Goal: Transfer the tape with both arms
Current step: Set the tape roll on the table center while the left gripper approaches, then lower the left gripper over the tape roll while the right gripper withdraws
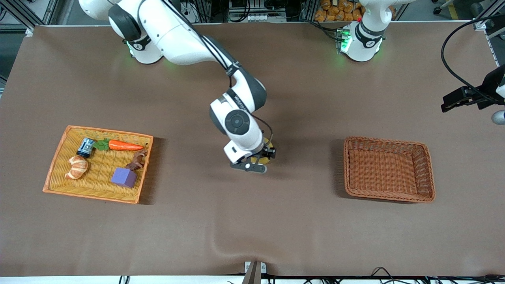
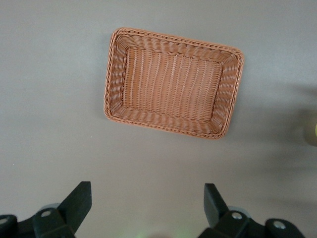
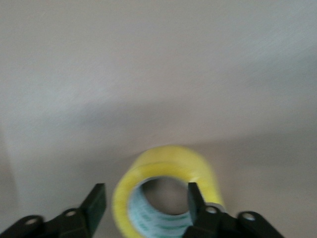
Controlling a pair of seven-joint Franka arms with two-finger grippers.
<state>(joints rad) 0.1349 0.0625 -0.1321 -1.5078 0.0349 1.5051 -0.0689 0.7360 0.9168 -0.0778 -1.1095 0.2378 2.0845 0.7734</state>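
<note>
Yellow tape (image 3: 168, 186), light, stiff and slick, is sitting mid-tabletop (image 1: 252, 221) under the spread right gripper (image 3: 147, 203), neither finger inside its core; the spread left gripper (image 2: 147, 206) is waiting high up behind the basket (image 2: 111, 89) at three o'clock.

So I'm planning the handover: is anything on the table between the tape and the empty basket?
Nothing visible. The tape sits mid-table at the right gripper, whose fingers are spread above it. Bare cloth runs from there to the basket, in front of the open left gripper.
</note>
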